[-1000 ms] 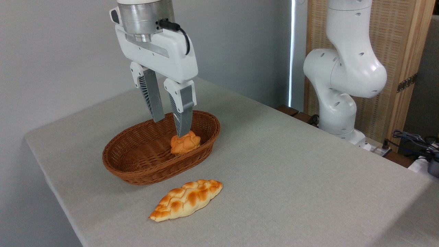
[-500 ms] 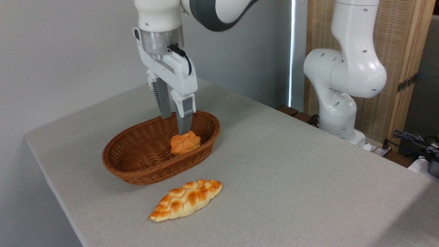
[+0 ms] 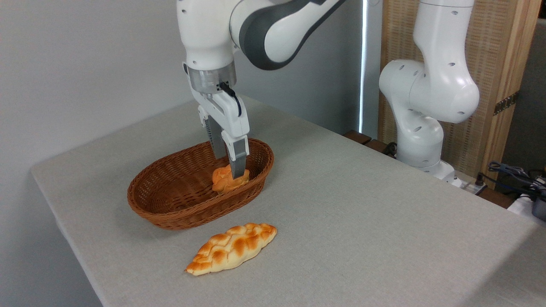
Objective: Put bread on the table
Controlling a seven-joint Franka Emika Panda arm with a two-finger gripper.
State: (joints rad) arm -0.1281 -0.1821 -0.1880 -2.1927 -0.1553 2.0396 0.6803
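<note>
bread (image 3: 225,181) sits inside basket (image 3: 170,209), right end | gripper (image 3: 230,164) straddles it from above, 2 fingers fully open, grasp unconfirmed | table (image 3: 362,213) awaits bread beyond basket

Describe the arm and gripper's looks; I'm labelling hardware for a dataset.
The arm is glossy white with rounded segments and a dark grey joint band. A silver metal ring sits at the wrist, with a black cable. The gripper has a white body and two grey ribbed fingers.

pincer (image 3: 230,167) lowered into basket (image 3: 170,204), fingers now straddling bread (image 3: 222,182)
</note>
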